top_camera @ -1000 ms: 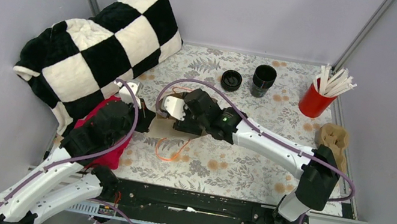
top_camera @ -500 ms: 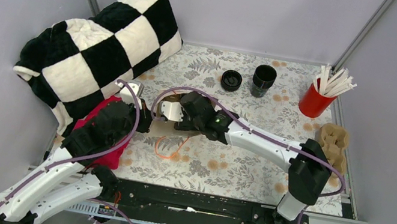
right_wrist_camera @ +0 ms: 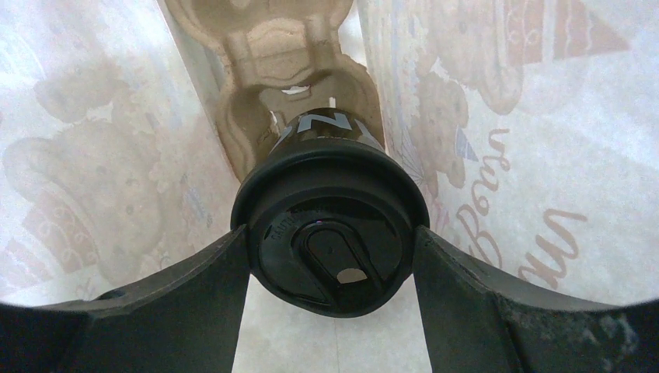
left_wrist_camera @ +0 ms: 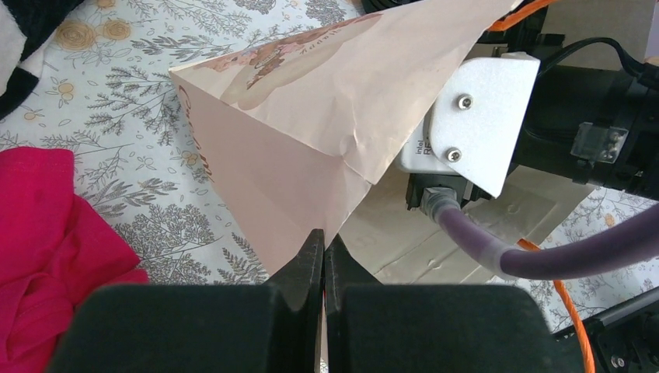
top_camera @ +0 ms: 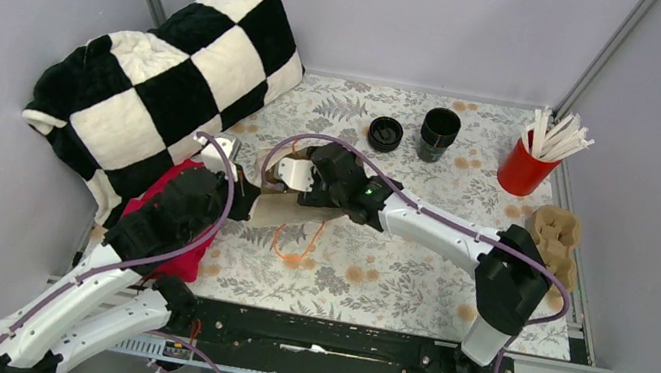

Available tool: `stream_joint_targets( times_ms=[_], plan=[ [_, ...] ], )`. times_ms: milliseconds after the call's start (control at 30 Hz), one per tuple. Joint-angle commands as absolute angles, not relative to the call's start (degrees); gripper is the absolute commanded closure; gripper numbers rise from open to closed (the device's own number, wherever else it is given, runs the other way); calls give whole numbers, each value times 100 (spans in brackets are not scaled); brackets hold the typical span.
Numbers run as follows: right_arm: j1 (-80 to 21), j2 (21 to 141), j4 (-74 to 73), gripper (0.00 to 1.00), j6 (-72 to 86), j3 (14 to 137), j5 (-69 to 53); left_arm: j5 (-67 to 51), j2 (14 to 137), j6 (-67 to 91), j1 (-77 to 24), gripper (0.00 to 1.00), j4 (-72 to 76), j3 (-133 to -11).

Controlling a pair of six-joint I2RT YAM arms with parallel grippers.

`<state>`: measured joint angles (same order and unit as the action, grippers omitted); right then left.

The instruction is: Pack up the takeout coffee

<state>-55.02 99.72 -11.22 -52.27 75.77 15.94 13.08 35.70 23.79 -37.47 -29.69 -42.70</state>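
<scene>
1. Jaws of the left gripper (left_wrist_camera: 322, 252) are pinched together on a corner of the paper bag (left_wrist_camera: 311, 116).
2. Jaws of the right gripper (right_wrist_camera: 330, 256), inside the bag, clamp the takeout coffee (right_wrist_camera: 330, 210) at its lid.
3. Black cup, round black lid, deep in the bag by a pulp carrier (right_wrist_camera: 272, 39).

Overhead, a fixed camera looks down on my bench (top_camera: 392, 278); my left wrist camera sits close outside the bag (left_wrist_camera: 311, 132), my right inside it.
</scene>
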Motion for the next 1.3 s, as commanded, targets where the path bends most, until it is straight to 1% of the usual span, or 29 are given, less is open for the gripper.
stream_joint_targets(
  times_ms=[0, 133, 233, 567, 767, 967, 1133, 1267],
  plan=[
    [-5392, 10033, -729, 73, -5006, 7601, 1410, 1198, 3621, 2292, -3760, 100, -2951, -4510],
    [-5396, 10198, -516, 73, -4922, 7739, 1330, 1055, 3750, 2305, -3756, 100, -3016, -4651],
    [-5396, 10266, -156, 73, -5008, 7618, 1338, 983, 3793, 2320, -3757, 100, -3031, -4676],
    [-5354, 10509, 159, 73, -4759, 7708, 913, 790, 3884, 2410, -3762, 100, -3072, -4782],
    [-5326, 10615, 536, 71, -4660, 7604, 927, 579, 4002, 2416, -3761, 100, -3082, -4886],
    [-5322, 10583, 368, 71, -4558, 7643, 882, 307, 4039, 2452, -3757, 100, -3133, -5012],
    [-5326, 10357, 41, 70, -4465, 7602, 600, 29, 4026, 2455, -3762, 100, -3227, -5095],
    [-5332, 10282, -568, 69, -4320, 7724, 380, -326, 3950, 2457, -3761, 100, -3337, -5127]
  ],
)
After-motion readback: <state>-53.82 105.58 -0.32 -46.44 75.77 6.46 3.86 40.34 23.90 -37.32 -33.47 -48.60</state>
